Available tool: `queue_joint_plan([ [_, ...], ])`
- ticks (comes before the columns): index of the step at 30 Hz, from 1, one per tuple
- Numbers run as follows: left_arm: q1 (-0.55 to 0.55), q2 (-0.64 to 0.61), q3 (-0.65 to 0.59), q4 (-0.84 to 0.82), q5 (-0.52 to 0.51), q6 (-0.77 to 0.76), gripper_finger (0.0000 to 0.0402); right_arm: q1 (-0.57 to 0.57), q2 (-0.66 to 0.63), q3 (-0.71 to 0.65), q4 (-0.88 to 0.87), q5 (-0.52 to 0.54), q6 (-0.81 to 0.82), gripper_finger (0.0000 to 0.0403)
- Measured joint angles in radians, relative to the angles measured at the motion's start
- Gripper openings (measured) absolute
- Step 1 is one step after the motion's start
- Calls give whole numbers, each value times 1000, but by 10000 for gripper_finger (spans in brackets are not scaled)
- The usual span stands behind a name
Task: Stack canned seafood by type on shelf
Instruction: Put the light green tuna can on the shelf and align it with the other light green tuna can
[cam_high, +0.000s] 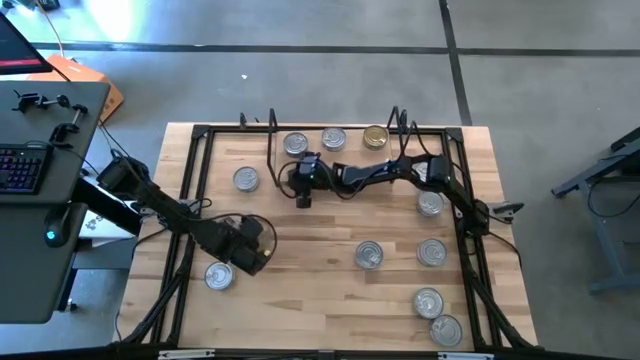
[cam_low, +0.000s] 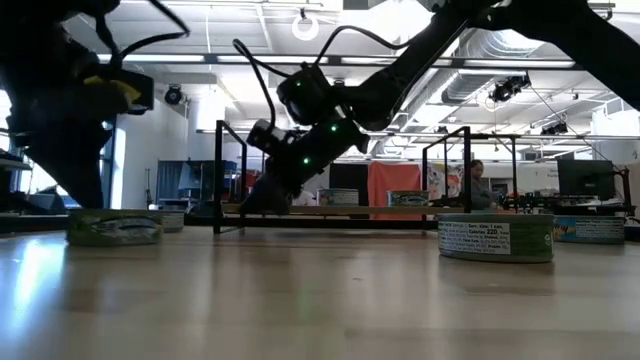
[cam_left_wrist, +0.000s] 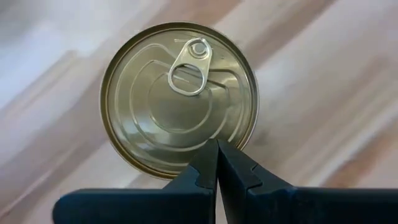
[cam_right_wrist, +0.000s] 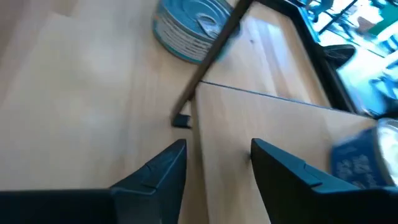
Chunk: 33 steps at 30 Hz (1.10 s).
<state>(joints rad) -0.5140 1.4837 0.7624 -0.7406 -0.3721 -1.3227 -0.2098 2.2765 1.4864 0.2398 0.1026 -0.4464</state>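
Silver lids mark most of the tins. On the shelf (cam_high: 345, 160), at the far side of the bench (cam_high: 300, 300), we count two silver tins (cam_high: 296, 143) and a gold one (cam_high: 375, 137) in a row. The rest lie loose on the bench: one (cam_high: 246, 179) just left of the shelf, one near the left end effector, and six down the right side (cam_high: 430, 252).

Our right end effector (cam_high: 303, 187) hangs at the shelf's left end, its fingers (cam_right_wrist: 163, 168) spread with nothing between them, right over the board's edge. We judge this the gap between placing one tin and fetching the next.

Our left end effector (cam_left_wrist: 216, 168) is moving at the near left, fingers pressed together and empty, directly above a silver tin (cam_high: 219, 275).

Next, we think, the right arm must lift clear of the wire frame and go for a loose tin. The tin should match a type already on the shelf and be set squarely on its like.
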Motion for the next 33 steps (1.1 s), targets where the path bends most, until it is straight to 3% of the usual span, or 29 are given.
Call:
queue_joint_plan([
  [12,-1,90,5,182,-46,116,0,2,-12,0,-26,-96,28,274],
  [19,-12,139,5,314,-72,241,0,19,-131,0,-223,-108,46,277],
  [26,-5,152,-1,437,-137,467,0,105,-325,-22,-591,-65,59,272],
  [29,19,163,-2,503,-186,621,0,175,-433,-100,-684,-50,114,261],
  [33,75,174,-5,564,-274,820,1,297,-597,-291,-645,-36,261,245],
])
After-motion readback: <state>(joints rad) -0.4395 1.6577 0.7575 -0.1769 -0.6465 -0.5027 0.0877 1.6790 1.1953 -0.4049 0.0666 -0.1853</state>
